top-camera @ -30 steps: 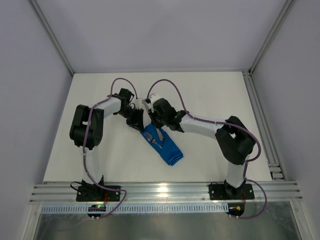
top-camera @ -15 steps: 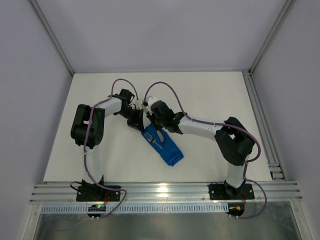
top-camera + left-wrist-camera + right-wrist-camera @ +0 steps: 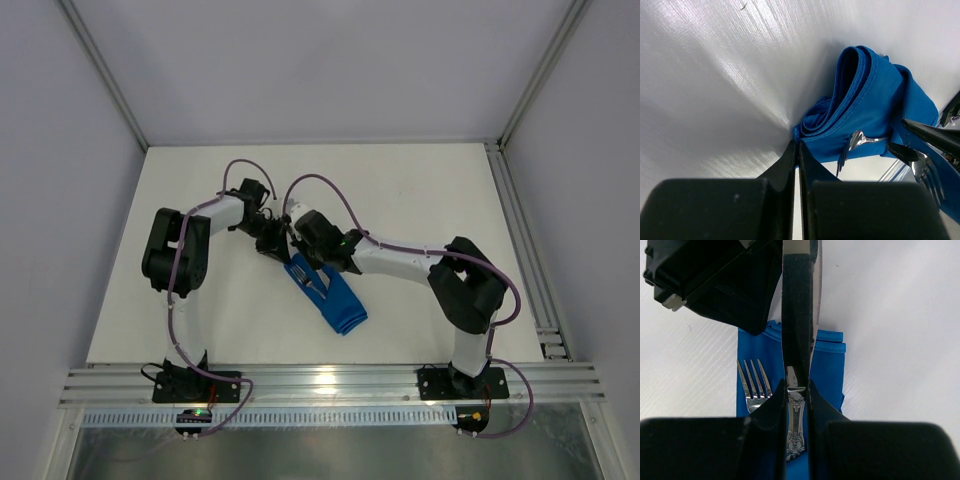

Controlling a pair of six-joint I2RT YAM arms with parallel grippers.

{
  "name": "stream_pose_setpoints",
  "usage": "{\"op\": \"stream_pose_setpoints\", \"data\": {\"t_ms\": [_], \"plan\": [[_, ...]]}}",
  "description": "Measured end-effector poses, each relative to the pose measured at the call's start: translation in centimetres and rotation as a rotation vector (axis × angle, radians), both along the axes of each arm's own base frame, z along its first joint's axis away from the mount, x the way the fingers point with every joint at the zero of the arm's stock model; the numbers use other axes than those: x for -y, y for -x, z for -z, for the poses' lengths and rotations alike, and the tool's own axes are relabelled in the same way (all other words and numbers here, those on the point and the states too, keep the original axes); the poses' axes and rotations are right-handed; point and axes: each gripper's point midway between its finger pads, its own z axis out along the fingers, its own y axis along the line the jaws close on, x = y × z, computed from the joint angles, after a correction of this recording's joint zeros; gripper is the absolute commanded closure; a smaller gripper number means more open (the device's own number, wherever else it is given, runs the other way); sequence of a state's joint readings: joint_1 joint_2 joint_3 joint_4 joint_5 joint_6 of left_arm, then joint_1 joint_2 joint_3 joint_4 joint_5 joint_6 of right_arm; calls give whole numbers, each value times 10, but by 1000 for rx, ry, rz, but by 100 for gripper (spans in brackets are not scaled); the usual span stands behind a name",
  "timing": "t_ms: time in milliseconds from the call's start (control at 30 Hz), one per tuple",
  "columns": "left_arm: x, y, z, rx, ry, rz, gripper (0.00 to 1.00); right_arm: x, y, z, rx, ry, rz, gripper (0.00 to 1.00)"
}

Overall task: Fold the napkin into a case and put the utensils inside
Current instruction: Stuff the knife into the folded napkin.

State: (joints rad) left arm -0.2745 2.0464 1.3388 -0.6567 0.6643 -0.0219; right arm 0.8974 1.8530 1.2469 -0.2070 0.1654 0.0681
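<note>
One white table (image 3: 430, 200), two arms on it: left arm (image 3: 175, 255) and right arm (image 3: 465, 290), both reaching to the same spot left of centre.

One case (image 3: 342, 312): blue napkin folded into a narrow layered strip, lying diagonally on the table between the arm bases and the grippers. From the left wrist view we count several stacked folds at its end.

Two grippers:
- left gripper (image 3: 796, 145): jaws clenched together, tips touching the corner of the case at table level. We can't tell whether a layer of cloth is nipped between them, the view is too tight there.
- right gripper (image 3: 796, 387): jaws clamped on the knife (image 3: 797, 315), gripping where the ornate silver handle meets the dark blade. Handle sits over the blue cloth; blade runs out past the layered end, just beside the left gripper's black body.

Two utensils, one of each:
- one knife, in the right gripper as above.
- one fork (image 3: 752, 380): lying on top of the case, just beside the knife, four tines pointing toward the layered end. No gripper on it.
</note>
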Motion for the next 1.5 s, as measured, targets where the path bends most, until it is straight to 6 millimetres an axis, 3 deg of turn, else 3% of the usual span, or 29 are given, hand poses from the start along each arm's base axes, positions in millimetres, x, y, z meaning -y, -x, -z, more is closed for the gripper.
{"op": "stream_pose_setpoints", "data": {"t_ms": [200,467,1033,1133,1200,1267,1433,1500], "plan": [[3,1,0,-17,20,-19,100,6,7,7,-9,12,37,96],[5,0,0,-11,36,-23,100,38,39,43,-119,113,53,96],[7,-5,-1,3,42,-32,100,47,57,44,-159,114,105,96],[7,-5,-1,4,43,-32,100,50,65,45,-162,119,104,91],[7,-5,-1,4,43,-32,100,52,68,45,-166,118,107,69],[7,-5,-1,5,44,-32,100,55,71,44,-172,119,112,59],[8,-7,-1,15,48,-31,100,55,69,35,-158,131,99,58],[8,-8,-1,16,50,-30,100,48,61,23,-140,123,86,65]]}}
